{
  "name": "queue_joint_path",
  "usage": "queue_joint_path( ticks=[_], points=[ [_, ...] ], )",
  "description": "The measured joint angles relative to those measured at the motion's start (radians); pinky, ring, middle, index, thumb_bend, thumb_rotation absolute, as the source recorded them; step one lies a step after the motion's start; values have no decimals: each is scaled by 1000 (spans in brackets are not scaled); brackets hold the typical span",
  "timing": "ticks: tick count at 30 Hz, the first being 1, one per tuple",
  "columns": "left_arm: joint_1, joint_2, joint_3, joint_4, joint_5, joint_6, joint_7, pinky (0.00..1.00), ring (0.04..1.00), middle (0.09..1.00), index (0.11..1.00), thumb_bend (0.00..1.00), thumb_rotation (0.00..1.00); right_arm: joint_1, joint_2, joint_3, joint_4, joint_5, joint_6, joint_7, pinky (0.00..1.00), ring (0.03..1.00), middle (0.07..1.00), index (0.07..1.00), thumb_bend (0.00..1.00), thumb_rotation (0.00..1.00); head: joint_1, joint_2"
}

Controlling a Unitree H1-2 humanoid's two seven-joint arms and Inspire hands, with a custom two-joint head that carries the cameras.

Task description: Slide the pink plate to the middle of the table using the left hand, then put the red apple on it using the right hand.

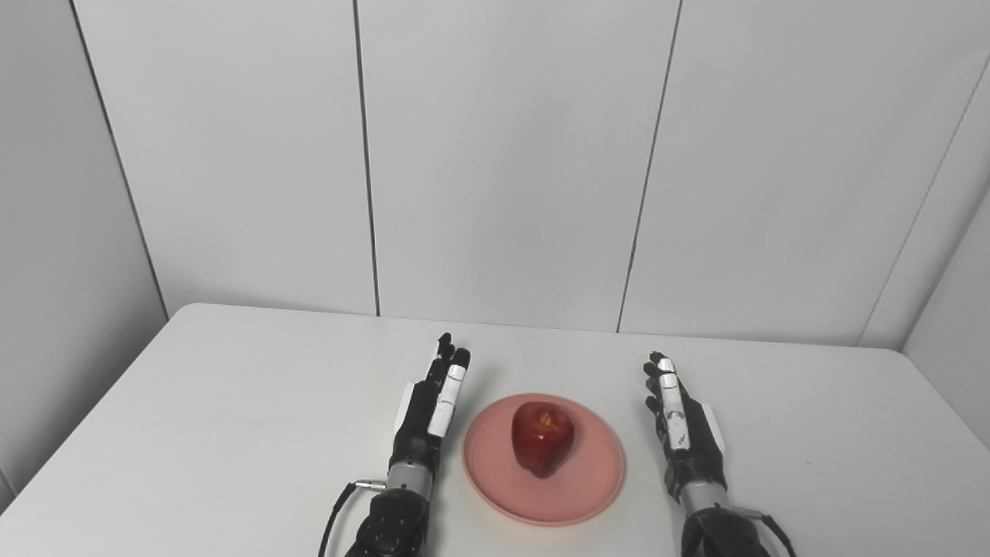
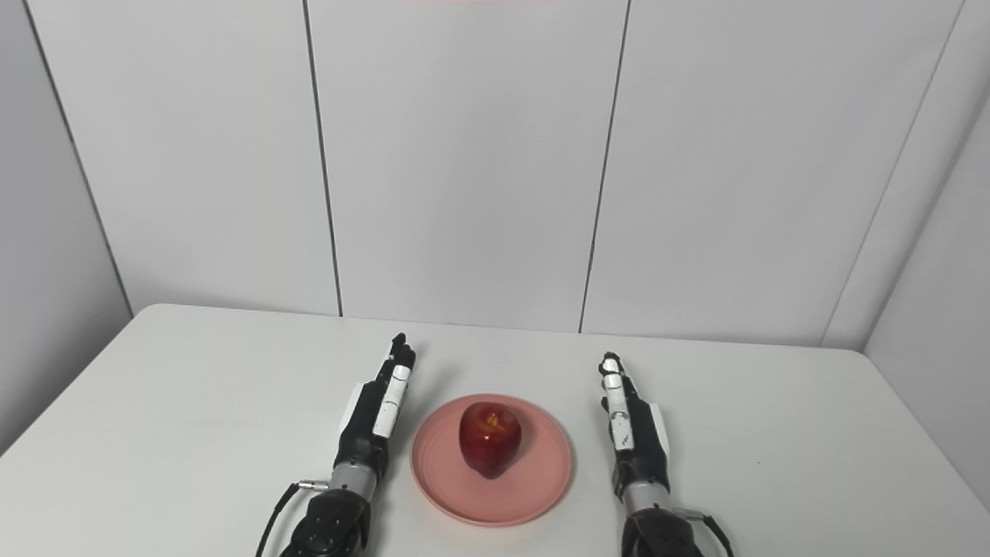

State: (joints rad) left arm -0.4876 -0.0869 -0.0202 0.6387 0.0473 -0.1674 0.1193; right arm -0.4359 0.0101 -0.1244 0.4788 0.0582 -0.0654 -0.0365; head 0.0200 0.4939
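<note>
Both forearms are cut off by the bottom edge of the frame, so only the wrists and hands show. The underside of the red apple (image 1: 542,438) is hidden where it sits on the pink plate (image 1: 588,483), and its stem end faces up toward the camera and shows as a yellowish hollow. The plate lies on the white table (image 1: 232,433), low in the centre of the frame, with the apple a little toward its upper left part. The left hand (image 1: 429,414) stands just beside the plate's left rim, edge-on, fingers stretched straight and holding nothing. The right hand (image 1: 681,422) stands apart from the plate's right rim, likewise extended and empty. A grey panelled wall (image 1: 503,155) fills the upper frame behind the table. Nothing lies between the hands and the plate.
</note>
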Motion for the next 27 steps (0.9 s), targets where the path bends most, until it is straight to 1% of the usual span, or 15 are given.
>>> queue_joint_path(
  ticks=[3,6,10,13,15,21,27],
  points=[
    [2,-1,7,-5,-12,9,-5,1000,1000,1000,989,892,983,3,3,2,8,0,-20,-8,1000,969,934,931,892,1000,0,0],
    [6,-2,13,-14,-19,21,-6,1000,1000,1000,999,910,986,0,3,9,27,-5,-51,-18,1000,983,937,933,871,1000,0,0],
    [6,-4,19,-16,-24,24,-9,1000,1000,1000,1000,902,996,-9,-2,21,49,-24,-122,-27,1000,998,947,949,861,1000,0,2],
    [7,-4,20,-18,-23,28,-9,1000,1000,1000,1000,897,1000,-22,-2,24,74,-22,-154,-26,1000,1000,958,956,873,1000,2,2],
    [7,-5,21,-19,-22,28,-9,1000,1000,1000,1000,895,990,-25,-2,23,81,-10,-156,-19,1000,1000,970,970,899,1000,2,3],
    [9,-10,28,-21,-19,27,-9,1000,1000,1000,993,875,990,-26,-5,24,82,16,-156,-5,1000,998,963,965,890,1000,2,2],
    [9,-16,33,-21,-19,24,-6,1000,1000,1000,998,892,984,-30,-7,23,91,40,-156,17,1000,981,954,956,902,1000,2,0]
  ],
)
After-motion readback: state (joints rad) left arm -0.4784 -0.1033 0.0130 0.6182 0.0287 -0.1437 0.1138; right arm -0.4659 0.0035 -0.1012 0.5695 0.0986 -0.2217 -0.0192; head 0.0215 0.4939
